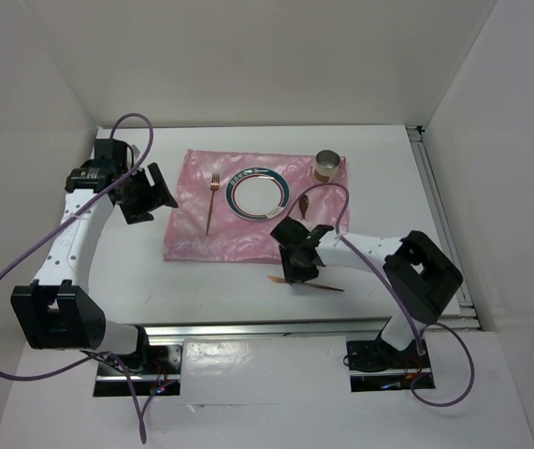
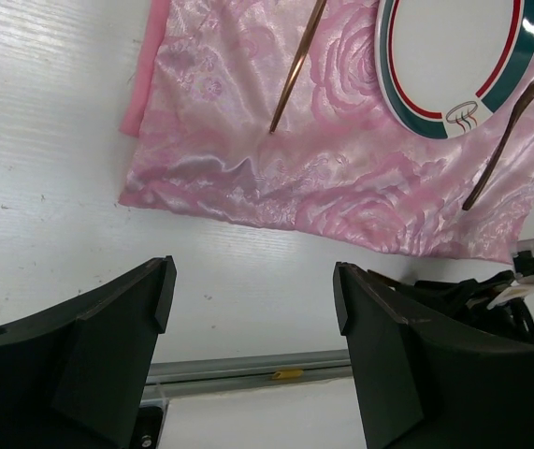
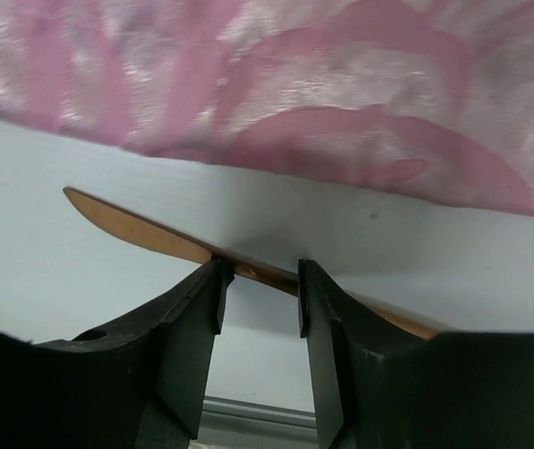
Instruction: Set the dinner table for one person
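White and bare, the table (image 1: 136, 271) fills the scene, with silver rails (image 1: 248, 327) at its near and right edges. It is stiff, heavy and fixed, nothing to lift. Its top looks hard and slick, so thin cutlery lying flat on it will likely skid rather than tip up.

At far left the left claw (image 2: 252, 276) hangs wide and empty above the table, just off the mat's (image 1: 192, 238) left edge. On the mat, from left to right, are the fork (image 1: 212, 201), plate (image 1: 259, 195) and spoon (image 1: 302, 202), with the cup (image 1: 327, 166) at the far right corner.

Near of the mat, on bare table, lies the knife (image 3: 136, 224). The right claw (image 3: 259, 281) is down over it, jaws narrow and astride its middle. They do not pinch it yet. A hold across the handle's thin width seems best.

The knife's handle end is hidden behind one finger in the right wrist view. The plate is cut off in the left wrist view, and the cup's inside is too small to read.
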`<move>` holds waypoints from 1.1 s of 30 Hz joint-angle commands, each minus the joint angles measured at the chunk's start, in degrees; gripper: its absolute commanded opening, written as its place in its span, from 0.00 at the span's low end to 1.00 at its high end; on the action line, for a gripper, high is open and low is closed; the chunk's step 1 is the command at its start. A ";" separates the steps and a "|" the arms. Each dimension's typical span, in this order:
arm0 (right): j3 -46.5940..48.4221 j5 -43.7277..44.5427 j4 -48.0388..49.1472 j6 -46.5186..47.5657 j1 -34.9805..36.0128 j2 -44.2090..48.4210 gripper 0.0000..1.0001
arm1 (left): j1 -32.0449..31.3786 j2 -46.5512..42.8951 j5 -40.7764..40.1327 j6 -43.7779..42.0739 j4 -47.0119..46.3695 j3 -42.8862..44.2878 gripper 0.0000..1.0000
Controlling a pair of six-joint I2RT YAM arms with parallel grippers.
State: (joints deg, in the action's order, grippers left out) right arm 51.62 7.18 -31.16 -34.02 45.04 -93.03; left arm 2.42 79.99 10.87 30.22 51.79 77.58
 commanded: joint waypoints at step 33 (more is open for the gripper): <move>32.68 -12.98 -0.84 21.28 13.67 -24.14 0.33 | -0.22 -3.43 -1.56 0.63 1.03 0.99 0.86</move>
State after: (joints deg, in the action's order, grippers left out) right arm 85.43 -3.29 -33.41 -15.11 58.35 -118.65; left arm 2.42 78.41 9.82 30.35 52.51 77.34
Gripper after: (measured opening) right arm 0.302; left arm 0.859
